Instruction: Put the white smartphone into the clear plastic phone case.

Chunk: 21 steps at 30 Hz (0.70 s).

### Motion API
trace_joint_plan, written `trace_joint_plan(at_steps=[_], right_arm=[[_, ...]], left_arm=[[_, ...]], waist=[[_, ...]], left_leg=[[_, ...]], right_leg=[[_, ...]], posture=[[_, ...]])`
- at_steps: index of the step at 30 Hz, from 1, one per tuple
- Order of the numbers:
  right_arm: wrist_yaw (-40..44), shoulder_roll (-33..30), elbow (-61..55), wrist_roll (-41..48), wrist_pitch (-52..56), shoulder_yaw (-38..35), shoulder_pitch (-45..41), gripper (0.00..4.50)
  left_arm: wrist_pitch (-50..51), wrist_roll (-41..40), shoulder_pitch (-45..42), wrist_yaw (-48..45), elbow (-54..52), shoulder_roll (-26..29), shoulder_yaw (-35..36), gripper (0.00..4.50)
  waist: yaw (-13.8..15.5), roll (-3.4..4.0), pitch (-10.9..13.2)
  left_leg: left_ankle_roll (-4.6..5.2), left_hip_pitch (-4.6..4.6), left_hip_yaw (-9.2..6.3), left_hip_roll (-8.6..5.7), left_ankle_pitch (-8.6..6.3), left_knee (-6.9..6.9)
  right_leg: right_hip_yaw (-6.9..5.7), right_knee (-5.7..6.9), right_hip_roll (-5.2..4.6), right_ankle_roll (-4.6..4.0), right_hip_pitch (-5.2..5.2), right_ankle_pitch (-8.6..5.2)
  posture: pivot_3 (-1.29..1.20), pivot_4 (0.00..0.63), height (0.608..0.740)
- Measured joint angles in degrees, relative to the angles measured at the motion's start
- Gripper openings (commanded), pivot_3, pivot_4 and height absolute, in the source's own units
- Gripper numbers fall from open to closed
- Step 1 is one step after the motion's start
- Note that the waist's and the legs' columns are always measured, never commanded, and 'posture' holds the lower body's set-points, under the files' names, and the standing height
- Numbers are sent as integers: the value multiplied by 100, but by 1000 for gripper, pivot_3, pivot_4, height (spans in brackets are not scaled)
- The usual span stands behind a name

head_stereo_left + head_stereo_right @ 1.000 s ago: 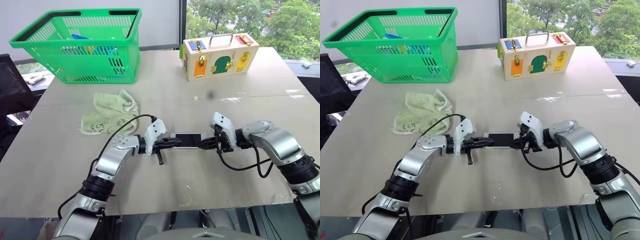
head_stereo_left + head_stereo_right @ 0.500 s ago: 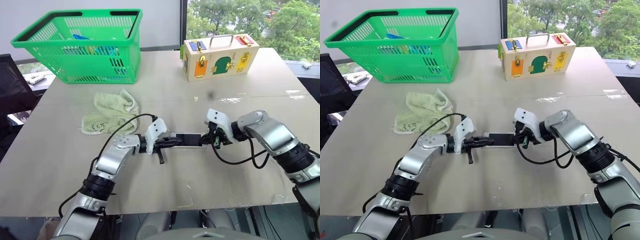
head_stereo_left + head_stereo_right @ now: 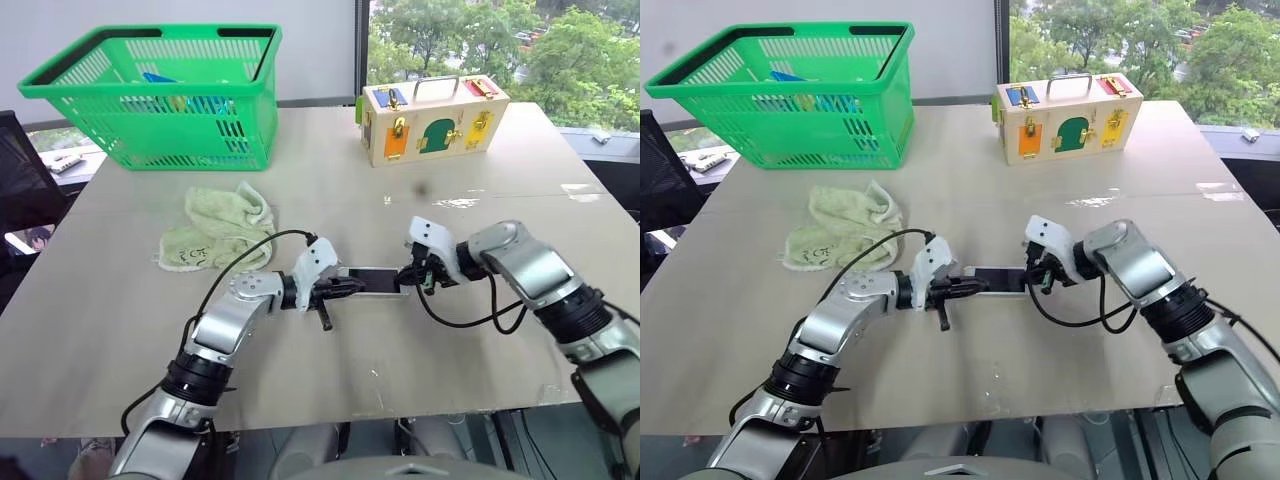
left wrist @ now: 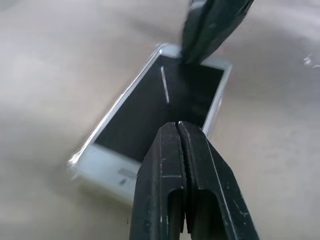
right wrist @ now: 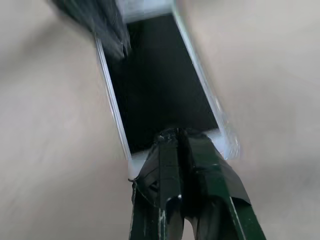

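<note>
Table (image 3: 470, 330): wide, pale top. Green basket (image 3: 160, 90) at the far left corner, wooden latch box (image 3: 436, 118) at far centre-right, crumpled pale-green towel (image 3: 218, 227) nearer in on the left.

Both arms meet at mid-table, reaching in from opposite sides towards one object. Over the last second the right arm has swung its elbow inwards and the wrist has crept a little towards the centre; the left arm has held its place.

White smartphone (image 3: 375, 281): lies flat on the table, screen up, between the two tools. A glossy, see-through rim shows around its edges in the wrist views, which I take for the clear plastic phone case (image 5: 226, 134). Whether the phone is fully seated in it cannot be told.

Left tool (image 4: 181, 126): clenched, fingers pressed together with nothing between them, tip resting over the phone's near end.

Right tool (image 5: 177, 134): likewise clenched and empty, tip on the opposite short end.

Reading: the small inward move of the right tool looks like pressing down or squeezing lengthwise, with the left acting as a stop. Judged to be the late seating step; the corners need checking before calling it done.
</note>
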Motion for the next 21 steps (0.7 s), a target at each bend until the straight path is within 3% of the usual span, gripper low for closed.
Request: trace_joint_plan(at_steps=[6, 11, 15, 21], right_arm=[[-434, 57, -589, 315, 106, -739, 601, 57], [-878, -234, -1626, 607, 763, -1335, 985, 57], [-1123, -460, -2353, 782, 1163, -1555, 1177, 57], [-1478, -895, -2897, 812, 1447, -1586, 1568, 57]], left_arm=[[285, -595, 34, 14, -31, 10, 593, 31], [428, -992, 114, -191, -125, 396, 1109, 31], [187, -865, 215, -516, -99, 825, 1053, 31], [-185, -551, 260, -701, 50, 962, 763, 31]], waist=[[14, 47, 81], [-1, 54, 121], [14, 53, 134], [34, 44, 161]], left_leg=[[-2, -44, -3, -1, 3, 0], [-9, -126, 4, -9, 33, 17], [-8, -126, 4, -10, 31, 14], [16, -128, 7, -13, 14, 16]], right_leg=[[0, 4, 4, 2, -43, 15], [7, 5, 0, -21, -120, 32], [7, 3, -5, -22, -120, 31], [4, 2, -8, -19, -119, 30]], posture=[[0, 150, 740], [0, 150, 740], [0, 150, 740], [0, 150, 740]])
